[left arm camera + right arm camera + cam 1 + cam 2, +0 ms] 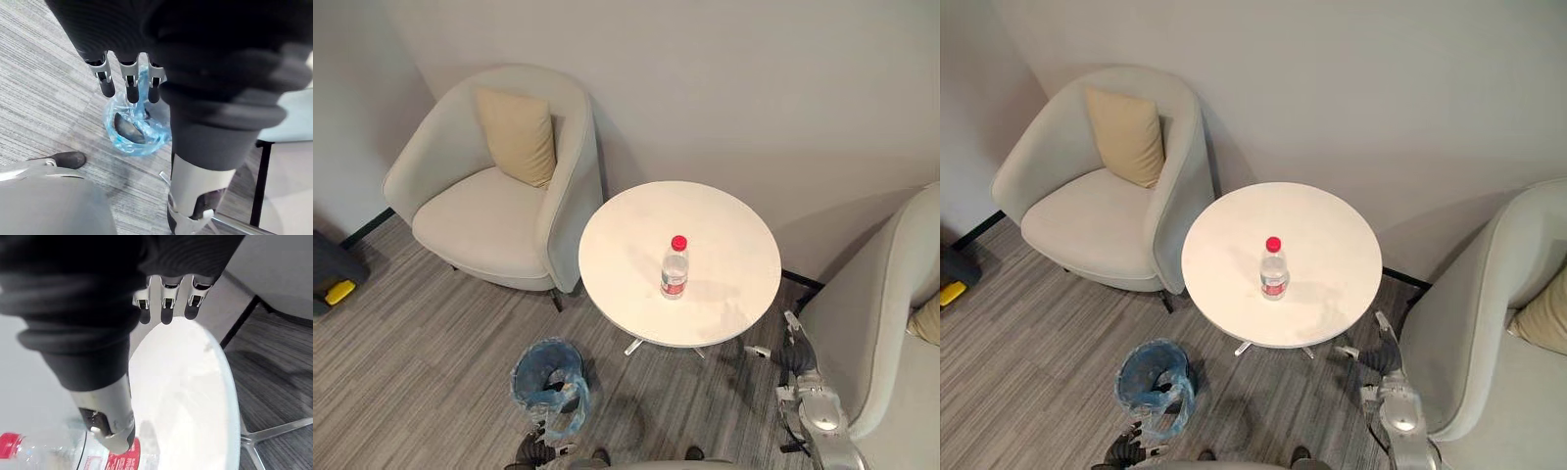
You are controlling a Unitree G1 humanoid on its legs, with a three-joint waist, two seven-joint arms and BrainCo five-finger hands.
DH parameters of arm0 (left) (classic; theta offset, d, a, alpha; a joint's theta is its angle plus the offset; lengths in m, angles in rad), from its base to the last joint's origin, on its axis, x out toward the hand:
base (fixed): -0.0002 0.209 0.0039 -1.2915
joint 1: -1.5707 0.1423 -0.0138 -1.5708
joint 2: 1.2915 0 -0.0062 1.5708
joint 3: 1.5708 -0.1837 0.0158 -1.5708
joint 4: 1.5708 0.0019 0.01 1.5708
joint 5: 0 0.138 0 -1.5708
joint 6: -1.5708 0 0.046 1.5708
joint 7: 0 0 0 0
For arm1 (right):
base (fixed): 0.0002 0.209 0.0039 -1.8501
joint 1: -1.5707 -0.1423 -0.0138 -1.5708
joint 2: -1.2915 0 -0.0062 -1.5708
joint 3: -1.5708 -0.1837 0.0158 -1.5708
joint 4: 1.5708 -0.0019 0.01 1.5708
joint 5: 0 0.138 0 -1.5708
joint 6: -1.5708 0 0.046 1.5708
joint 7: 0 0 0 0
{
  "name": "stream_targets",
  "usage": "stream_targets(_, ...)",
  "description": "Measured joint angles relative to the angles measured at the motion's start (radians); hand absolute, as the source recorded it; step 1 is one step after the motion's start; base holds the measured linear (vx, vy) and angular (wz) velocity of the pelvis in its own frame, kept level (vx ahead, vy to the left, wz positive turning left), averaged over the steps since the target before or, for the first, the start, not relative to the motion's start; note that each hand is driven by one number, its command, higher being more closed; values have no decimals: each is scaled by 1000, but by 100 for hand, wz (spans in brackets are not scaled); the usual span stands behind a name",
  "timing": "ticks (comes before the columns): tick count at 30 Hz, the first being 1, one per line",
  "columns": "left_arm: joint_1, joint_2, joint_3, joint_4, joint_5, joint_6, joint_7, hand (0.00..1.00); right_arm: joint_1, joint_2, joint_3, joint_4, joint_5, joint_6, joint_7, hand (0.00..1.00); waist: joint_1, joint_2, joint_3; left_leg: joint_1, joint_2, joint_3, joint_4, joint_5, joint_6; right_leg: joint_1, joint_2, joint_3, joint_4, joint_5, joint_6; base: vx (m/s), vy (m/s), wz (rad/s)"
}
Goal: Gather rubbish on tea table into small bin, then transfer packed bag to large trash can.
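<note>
A clear plastic bottle [674,268] with a red cap and red label stands upright near the middle of the round white tea table [626,235]. On the carpet at the table's front left sits the small bin [524,372], lined with a blue bag. My left hand [129,83] hangs just above and in front of the bin with its fingers straight, holding nothing. Low beside the table's right front edge is my right hand [793,354], open and empty. Its thumb [113,428] points toward the bottle [44,455] without touching it.
A pale armchair [499,206] with a tan cushion stands at the back left, close to the table. A second pale armchair [881,323] crowds my right arm. A dark object with a yellow part [335,279] lies at the left edge. The wall runs behind the table.
</note>
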Motion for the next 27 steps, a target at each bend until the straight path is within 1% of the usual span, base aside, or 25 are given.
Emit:
stream_targets(3,-1,16,-35,-2,0,-11,0,0,-31,-13,42,-1,-4,-8,-1,0,-1,0,0,1,-1,-19,3,0,0,19,0,-14,-15,0,0,41,-6,18)
stream_targets(9,3,22,-68,-1,1,-10,0,0,-90,-26,108,1,-9,-12,-4,0,2,3,2,-17,-3,-52,4,0,0,26,0,-43,-34,3,-3,-20,-2,15)
stream_targets(11,9,22,-78,1,2,-10,0,0,-123,-34,137,19,-8,-12,-16,0,3,5,3,-24,-5,-66,4,2,2,28,0,-50,-44,11,-2,-43,7,12)
stream_targets(17,12,22,-79,2,2,-10,0,0,-190,-37,176,91,-7,-12,-25,0,5,15,10,-37,-11,-81,-6,17,7,30,-2,-65,-69,31,-4,-52,11,8)
stream_targets(20,11,22,-98,2,2,-10,0,0,-205,-35,185,114,3,-12,-28,0,6,20,15,-47,-13,-96,-7,23,6,31,-2,-77,-78,37,-3,-33,2,11)
stream_targets(25,16,22,-100,1,2,-11,1,0,-262,-33,185,197,23,-10,-43,0,6,20,21,-46,-12,-112,-34,43,5,29,0,-92,-82,40,-6,-35,-3,9)
stream_targets(27,16,22,-100,1,2,-12,1,0,-265,-33,185,201,24,-7,-43,0,8,19,22,-46,-12,-114,-36,43,5,29,0,-93,-82,40,-6,-26,6,4)
